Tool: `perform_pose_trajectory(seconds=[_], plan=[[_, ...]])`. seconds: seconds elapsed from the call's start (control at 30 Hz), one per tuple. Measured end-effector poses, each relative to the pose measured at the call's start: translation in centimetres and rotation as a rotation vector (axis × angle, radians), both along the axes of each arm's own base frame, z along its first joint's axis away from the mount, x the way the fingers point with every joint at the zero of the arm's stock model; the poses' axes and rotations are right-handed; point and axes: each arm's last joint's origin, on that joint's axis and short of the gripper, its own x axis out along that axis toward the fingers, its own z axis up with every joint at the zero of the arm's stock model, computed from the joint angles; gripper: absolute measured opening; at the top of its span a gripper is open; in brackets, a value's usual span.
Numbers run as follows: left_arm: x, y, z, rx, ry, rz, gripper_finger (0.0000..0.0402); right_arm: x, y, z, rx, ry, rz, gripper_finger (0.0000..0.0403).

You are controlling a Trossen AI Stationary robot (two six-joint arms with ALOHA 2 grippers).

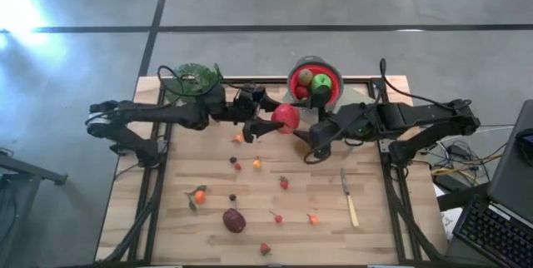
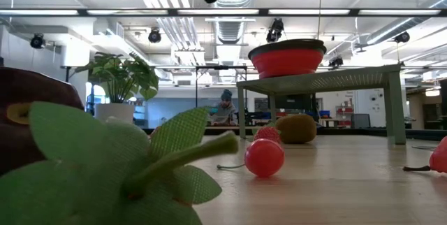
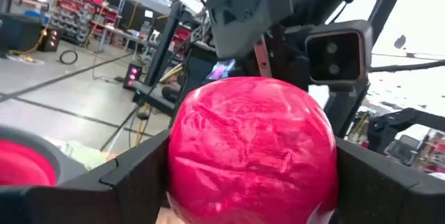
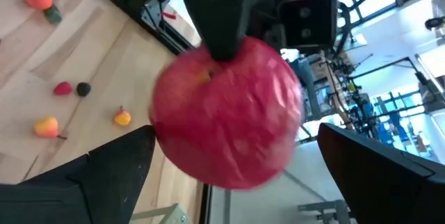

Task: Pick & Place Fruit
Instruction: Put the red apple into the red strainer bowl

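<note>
High view, near edge first: a tiny strawberry [image 1: 265,249] lies at six o'clock on the pale plank tabletop [image 1: 383,243], with the oval maroon plum [image 1: 234,220] just beyond it, its long axis running about ten to four. A slim knife [image 1: 349,198] lies at four o'clock, its length pointing twelve to six. More small red and orange fruit pieces [image 1: 256,164] are scattered across the middle.

Farther in, my left hand [image 1: 268,123] is clamped on the red apple [image 1: 286,117], held above the tabletop near its centre; it is round, glossy and wrinkled like moulded plastic, and my right wrist view shows its stem dimple [image 4: 206,75] tucked against my left finger. My right hand [image 1: 311,141] waits just at four o'clock of the apple, fingers spread apart and empty.

Farthest, at twelve o'clock, the red bowl [image 1: 332,87] holds a green apple [image 1: 321,82] and a brown kiwi [image 1: 306,76]; a leafy plant [image 1: 193,76] sits at eleven.
</note>
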Motion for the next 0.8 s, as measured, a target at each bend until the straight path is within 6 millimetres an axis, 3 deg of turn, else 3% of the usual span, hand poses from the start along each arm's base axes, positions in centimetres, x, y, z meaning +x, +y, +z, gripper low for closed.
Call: perform_pose_trajectory(seconds=[0.43, 0.8], plan=[[3.3, 0.8, 1.2, 0.013, -0.015, -0.084, 0.0335, 0.1, 0.0, 0.0, 0.023, -0.011, -0.002, 0.0396], [3.2, 0.8, 1.3, 0.012, -0.01, -0.104, 0.0335, 0.2, 0.0, -0.1, 0.018, -0.008, -0.001, 0.0388]])
